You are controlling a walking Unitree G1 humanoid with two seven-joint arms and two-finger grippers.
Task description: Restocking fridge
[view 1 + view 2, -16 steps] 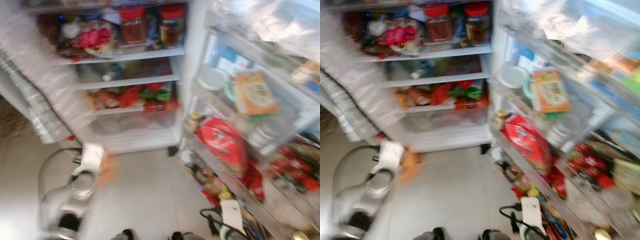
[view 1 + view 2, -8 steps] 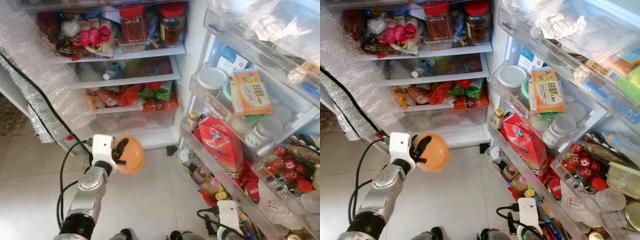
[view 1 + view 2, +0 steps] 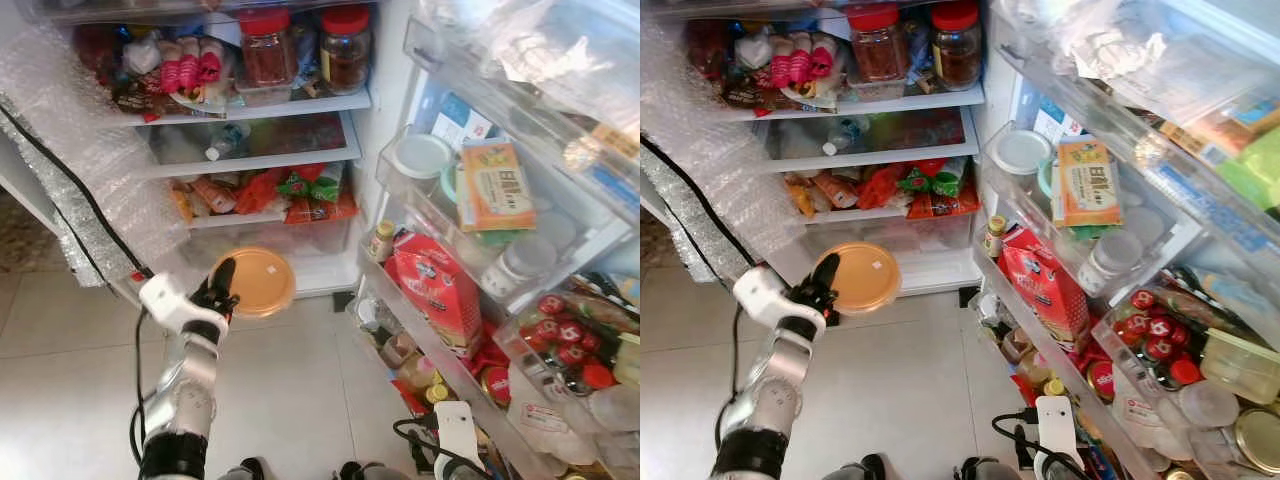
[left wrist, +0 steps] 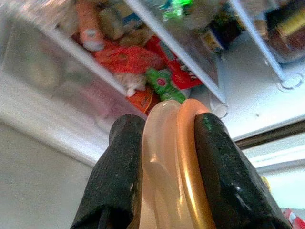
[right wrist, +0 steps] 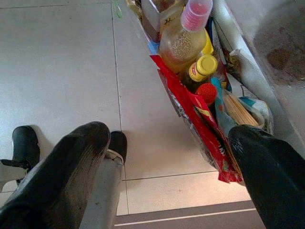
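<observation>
In the head views, the left arm is raised with its forearm upright, and the left gripper point(image 3: 222, 290) is clamped on the edge of an orange lidded container point(image 3: 253, 282), which is held lid-up just in front of the open fridge's bottom drawer point(image 3: 270, 243), with the packet-filled shelf point(image 3: 265, 195) above and beyond the fingers. In the left wrist view, the container's rim is pinched between the two black fingers point(image 4: 119, 186), with red and green packets point(image 4: 138, 59) seen past them. In the right wrist view, the right gripper point(image 5: 167, 186) hangs low with its fingers spread wide over the tiled floor point(image 5: 62, 57), beside the door's bottom rack of bottles point(image 5: 183, 40).
</observation>
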